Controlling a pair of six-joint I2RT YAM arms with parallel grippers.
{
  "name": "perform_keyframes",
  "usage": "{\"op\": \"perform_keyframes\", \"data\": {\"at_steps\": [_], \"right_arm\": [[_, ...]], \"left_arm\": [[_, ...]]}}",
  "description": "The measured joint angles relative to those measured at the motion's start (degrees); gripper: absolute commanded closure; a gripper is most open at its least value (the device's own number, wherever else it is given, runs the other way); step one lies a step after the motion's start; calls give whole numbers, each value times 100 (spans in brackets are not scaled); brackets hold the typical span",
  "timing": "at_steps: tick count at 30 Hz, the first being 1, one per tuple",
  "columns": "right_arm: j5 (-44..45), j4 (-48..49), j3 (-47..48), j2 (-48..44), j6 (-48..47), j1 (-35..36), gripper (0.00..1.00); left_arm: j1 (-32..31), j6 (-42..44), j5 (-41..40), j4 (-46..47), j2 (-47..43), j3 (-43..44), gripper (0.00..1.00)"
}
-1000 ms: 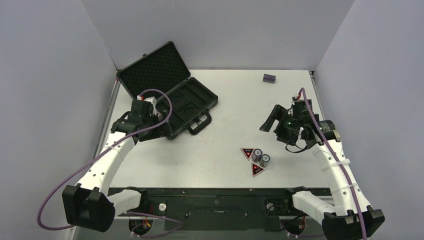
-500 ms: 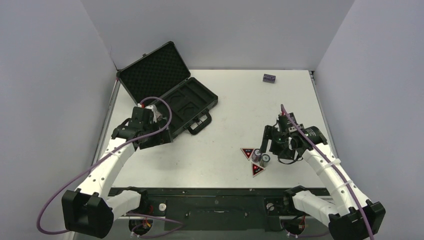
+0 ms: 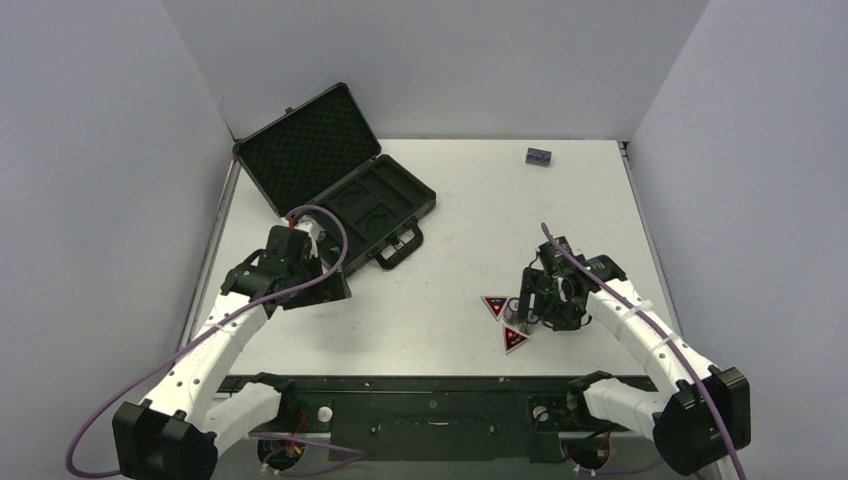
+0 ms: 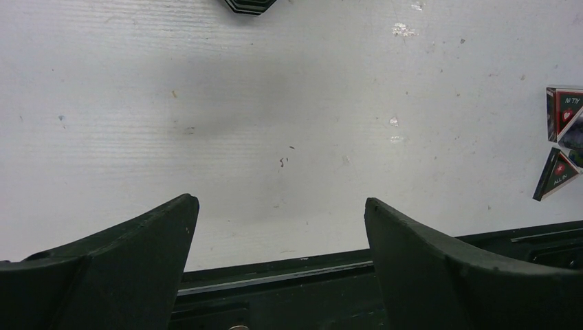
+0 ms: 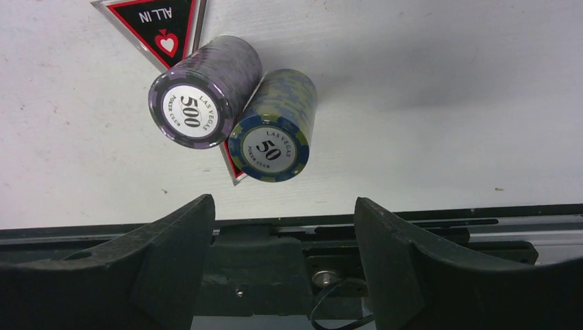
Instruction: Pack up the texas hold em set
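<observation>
The black briefcase [image 3: 335, 185] lies open at the back left, its foam-lined lid raised. Its corner shows in the left wrist view [image 4: 249, 5]. Two chip stacks stand together on the table: a purple "500" stack [image 5: 203, 93] and a blue-green "50" stack [image 5: 273, 127]. One red-and-black triangular "ALL IN" token [image 5: 159, 24] lies beside them, and a second token [image 5: 232, 168] peeks from under the stacks. Both tokens show in the top view [image 3: 494, 306] [image 3: 515, 340]. My right gripper [image 5: 282, 206] [image 3: 527, 300] is open and empty, just above the stacks. My left gripper [image 4: 280, 203] [image 3: 333, 290] is open and empty over bare table, near the briefcase's front. I see no third stack.
A small dark purple object [image 3: 539, 156] lies at the back right of the table. Grey walls enclose the table on three sides. The black rail [image 4: 309, 275] of the table's near edge runs below both grippers.
My right arm has come down over the chip stacks. My left arm has pulled back from the briefcase toward the near edge.
</observation>
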Motion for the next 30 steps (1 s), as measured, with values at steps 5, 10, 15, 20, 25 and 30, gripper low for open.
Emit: {"op": "perform_keyframes", "data": {"at_steps": [5,10,15,20,25,30], "right_arm": [[4,210,-136,146,46,70,32],[118,461,-142,293,74,74,35],[212,656,-219,520,92,74,40],[310,758,-293,592,116,81,45],[358,850,-295,671,138,81,50],[358,946,-295,905,146,81,53]], "left_arm": [[-61,-17,-44,-2,2,-35,11],[-79,-59,-133,0,2,-46,11],[-101,-103,-192,0,-13,-68,11],[-105,-131,-264,0,-127,-125,11],[-105,-144,-343,4,-175,-127,11],[-105,-144,-369,2,-175,-131,11]]}}
